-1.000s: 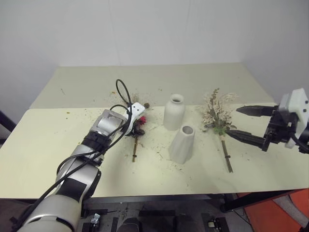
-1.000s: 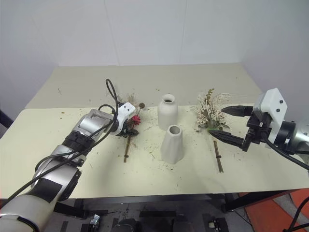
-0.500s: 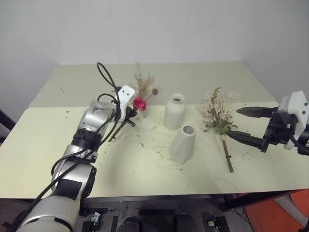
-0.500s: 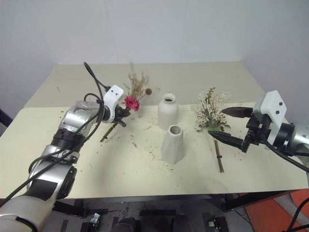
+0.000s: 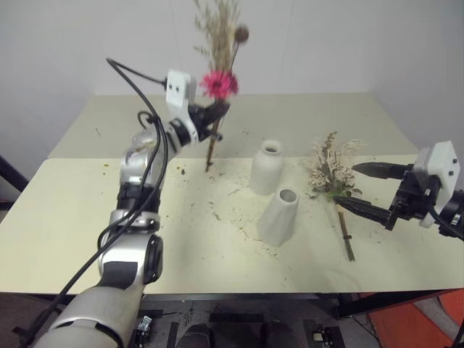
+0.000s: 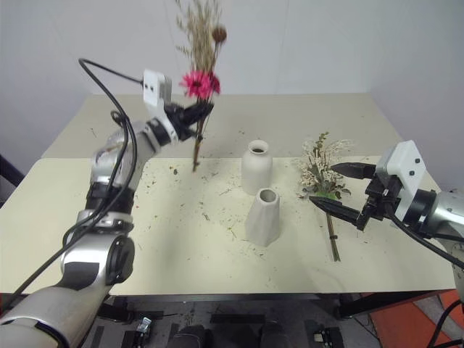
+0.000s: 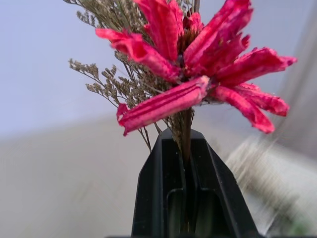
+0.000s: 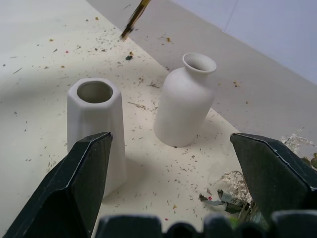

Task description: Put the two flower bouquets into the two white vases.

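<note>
My left hand grips the thin bouquet upright above the worktop; my right hand hangs wide open beside the fuller bouquet.

The black two-fingered left gripper is clamped on the thin brown stem of a dried bouquet, just under its bright pink flower with long ragged petals; tan wispy grass sprigs spread behind the bloom.
</note>
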Robot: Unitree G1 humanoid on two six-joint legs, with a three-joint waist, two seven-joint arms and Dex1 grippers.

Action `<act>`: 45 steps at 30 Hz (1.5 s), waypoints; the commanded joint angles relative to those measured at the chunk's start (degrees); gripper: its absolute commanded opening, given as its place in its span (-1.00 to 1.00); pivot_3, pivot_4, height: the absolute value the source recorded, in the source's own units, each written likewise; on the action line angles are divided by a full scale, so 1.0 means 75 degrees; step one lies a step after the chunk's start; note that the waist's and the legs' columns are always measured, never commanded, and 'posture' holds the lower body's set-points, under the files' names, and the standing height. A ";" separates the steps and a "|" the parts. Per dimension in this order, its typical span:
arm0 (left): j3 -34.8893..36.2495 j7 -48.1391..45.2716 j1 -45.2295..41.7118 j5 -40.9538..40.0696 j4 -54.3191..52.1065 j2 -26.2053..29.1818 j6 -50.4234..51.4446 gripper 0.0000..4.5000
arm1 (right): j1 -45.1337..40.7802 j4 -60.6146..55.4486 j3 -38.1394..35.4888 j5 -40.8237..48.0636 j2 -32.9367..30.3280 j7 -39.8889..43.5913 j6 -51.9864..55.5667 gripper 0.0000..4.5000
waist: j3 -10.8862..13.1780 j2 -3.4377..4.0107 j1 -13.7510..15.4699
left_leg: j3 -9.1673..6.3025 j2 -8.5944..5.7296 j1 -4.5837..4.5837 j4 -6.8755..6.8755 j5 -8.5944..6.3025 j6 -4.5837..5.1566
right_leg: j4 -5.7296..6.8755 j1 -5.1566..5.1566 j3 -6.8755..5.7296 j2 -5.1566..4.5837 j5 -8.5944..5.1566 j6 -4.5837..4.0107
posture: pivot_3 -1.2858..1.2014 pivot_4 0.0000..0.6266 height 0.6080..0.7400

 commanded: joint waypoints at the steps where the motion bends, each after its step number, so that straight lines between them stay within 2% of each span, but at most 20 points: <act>1: 0.0204 -0.0400 -0.0782 -0.0387 0.0720 -0.0303 -0.0519 -0.99 | 0.0043 -0.0368 -0.0331 0.0054 0.0098 -0.0230 -0.0135 1.00 | 0.0000 0.0000 -0.0001 | 0.0002 -0.0002 0.0001 0.0000 0.0000 0.0000 | 0.0000 0.0003 0.0002 -0.0002 0.0000 0.0001 | 0.03 -0.52 1.00; 8: 0.0180 -0.0658 -0.1543 -0.0232 0.2514 -0.1096 -0.1863 -0.99 | 0.0428 -0.0834 -0.0629 0.0147 0.0313 -0.0618 0.0003 1.00 | -0.0002 0.0004 -0.0025 | 0.0003 -0.0006 0.0014 0.0001 0.0001 0.0000 | -0.0021 0.0008 0.0006 0.0002 0.0000 0.0002 | 0.03 -0.52 1.00; 13: 0.0229 -0.0612 -0.1844 -0.0081 0.3410 -0.1457 -0.2868 -0.99 | 0.0841 -0.1215 -0.0985 0.0322 0.0416 -0.0859 0.0131 1.00 | -0.0001 0.0002 -0.0060 | 0.0003 -0.0006 0.0003 0.0000 0.0001 0.0001 | -0.0011 0.0003 0.0007 0.0003 0.0000 0.0002 | 0.03 -0.52 1.00; 16: 0.0346 -0.0635 -0.2119 -0.0095 0.3795 -0.1514 -0.3024 -0.99 | 0.1034 -0.1425 -0.1124 0.0407 0.0491 -0.1002 0.0209 1.00 | -0.0001 0.0001 -0.0056 | 0.0005 -0.0006 0.0003 0.0000 0.0001 0.0001 | -0.0012 0.0004 0.0007 0.0002 0.0000 0.0002 | 0.03 -0.52 1.00; 22: 0.0513 -0.0685 -0.2431 -0.0063 0.4162 -0.1489 -0.3137 -0.99 | 0.1335 -0.1686 -0.1298 0.0553 0.0568 -0.1255 0.0282 1.00 | -0.0001 0.0001 -0.0095 | 0.0005 -0.0006 0.0012 0.0001 0.0001 0.0001 | -0.0019 0.0009 0.0009 0.0005 -0.0001 0.0004 | 0.03 -0.52 1.00; 26: 0.0125 -0.0277 -0.2168 0.0600 0.4336 -0.1641 -0.4146 -0.99 | 0.1535 -0.1904 -0.1426 0.0651 0.0674 -0.1415 0.0321 1.00 | -0.0001 0.0001 -0.0090 | 0.0005 -0.0006 0.0010 0.0001 0.0001 0.0001 | -0.0018 0.0008 0.0010 0.0005 -0.0001 0.0004 | 0.03 -0.52 1.00; 30: 0.0197 0.0045 -0.1996 0.0714 0.4489 -0.1821 -0.4620 -0.99 | 0.1759 -0.2090 -0.1596 0.0765 0.0753 -0.1573 0.0393 1.00 | -0.0001 0.0001 -0.0057 | 0.0004 -0.0006 0.0009 0.0001 0.0001 0.0001 | -0.0017 0.0009 0.0010 0.0005 -0.0001 0.0004 | 0.03 -0.52 1.00; 45: -0.0022 0.0079 -0.1294 0.1114 0.4493 -0.1902 -0.4972 -0.99 | 0.2058 -0.2264 -0.1786 0.1029 0.0673 -0.1778 0.0498 1.00 | -0.0002 0.0003 -0.0085 | 0.0006 -0.0006 0.0018 0.0001 0.0001 0.0001 | -0.0015 0.0012 0.0013 0.0006 -0.0001 0.0004 | 0.03 -0.52 1.00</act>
